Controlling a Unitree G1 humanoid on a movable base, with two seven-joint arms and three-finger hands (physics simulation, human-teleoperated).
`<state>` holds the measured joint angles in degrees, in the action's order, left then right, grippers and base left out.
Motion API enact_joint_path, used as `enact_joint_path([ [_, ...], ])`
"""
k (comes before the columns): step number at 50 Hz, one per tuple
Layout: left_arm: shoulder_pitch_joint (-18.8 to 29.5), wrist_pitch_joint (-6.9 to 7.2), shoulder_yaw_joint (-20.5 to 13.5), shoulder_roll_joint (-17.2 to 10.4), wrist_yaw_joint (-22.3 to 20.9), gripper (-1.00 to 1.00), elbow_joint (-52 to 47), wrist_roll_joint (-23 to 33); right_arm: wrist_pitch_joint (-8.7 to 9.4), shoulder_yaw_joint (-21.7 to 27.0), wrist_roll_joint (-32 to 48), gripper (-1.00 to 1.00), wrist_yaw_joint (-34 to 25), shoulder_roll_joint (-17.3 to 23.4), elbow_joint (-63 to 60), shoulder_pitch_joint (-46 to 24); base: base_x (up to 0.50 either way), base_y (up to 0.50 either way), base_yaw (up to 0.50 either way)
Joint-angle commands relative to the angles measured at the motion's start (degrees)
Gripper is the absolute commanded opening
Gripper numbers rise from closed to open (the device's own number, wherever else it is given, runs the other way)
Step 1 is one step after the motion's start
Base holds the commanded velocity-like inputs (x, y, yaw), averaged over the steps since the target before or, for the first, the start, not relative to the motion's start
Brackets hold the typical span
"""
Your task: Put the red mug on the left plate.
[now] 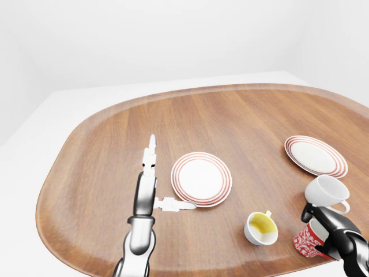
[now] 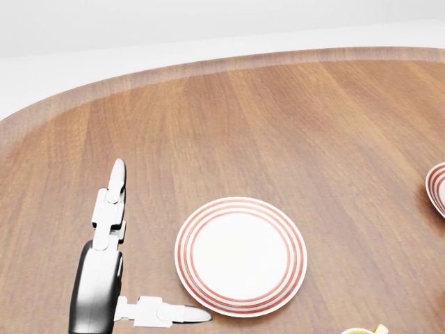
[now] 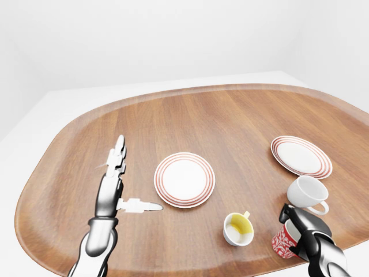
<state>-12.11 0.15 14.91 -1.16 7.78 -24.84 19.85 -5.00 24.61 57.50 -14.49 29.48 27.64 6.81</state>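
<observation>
The red patterned mug (image 1: 304,240) stands near the bottom right edge of the wooden table (image 1: 230,115) in the left-eye view. My right hand (image 1: 316,231) has its dark fingers closed round the mug's rim and side; it hides part of the mug. The left plate (image 1: 201,179), white with red rings, lies in the middle of the table and is bare. My left hand (image 1: 170,173) is open just left of that plate, fingers pointing up the view and thumb (image 2: 167,314) pointing at the plate's lower left rim.
A second red-ringed plate (image 1: 316,156) lies at the right. A white mug (image 1: 327,191) stands just above the red mug. A white cup with a yellow inside (image 1: 260,227) stands between the left plate and the red mug.
</observation>
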Motion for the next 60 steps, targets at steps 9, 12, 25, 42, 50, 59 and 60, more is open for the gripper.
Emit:
enact_joint_path([
  [9,-0.03,-0.32,-0.27,0.02,-0.12,1.0,0.1,-0.21,0.0,3.98,-0.37,-1.0,-9.1,-1.65,-13.28,1.1,0.0,0.0,0.0],
  [12,-0.18,-0.36,-0.25,-0.01,-0.1,1.0,-0.06,-0.2,0.0,6.22,0.09,-1.0,-15.31,-1.86,-20.28,-0.45,0.0,0.0,0.0],
  [25,-1.3,-2.0,-1.28,-0.37,0.03,1.0,-0.08,-1.18,6.9,-7.61,-1.33,-1.0,-25.51,5.61,-25.56,-37.15,0.0,0.0,0.0],
  [42,-3.26,-2.45,-1.77,-0.59,0.3,1.0,-2.11,-1.63,0.0,-27.55,8.17,-1.0,3.51,-13.55,26.89,-63.54,0.0,0.0,0.0],
  [50,-2.35,-2.95,-1.94,-0.58,0.53,1.0,-0.26,-1.87,0.0,-31.51,14.03,-1.0,16.77,-20.97,39.45,-69.12,0.0,0.0,0.0],
  [59,-3.2,-3.58,-2.51,-0.66,0.43,1.0,-0.77,-2.34,0.0,-33.49,19.57,-1.0,27.69,-26.78,46.44,-68.17,0.0,0.0,0.0],
  [60,-3.16,-3.6,-2.54,-0.66,0.42,1.0,-0.71,-2.37,0.0,-33.49,19.81,-1.0,28.39,-27.13,46.71,-67.97,0.0,0.0,0.0],
])
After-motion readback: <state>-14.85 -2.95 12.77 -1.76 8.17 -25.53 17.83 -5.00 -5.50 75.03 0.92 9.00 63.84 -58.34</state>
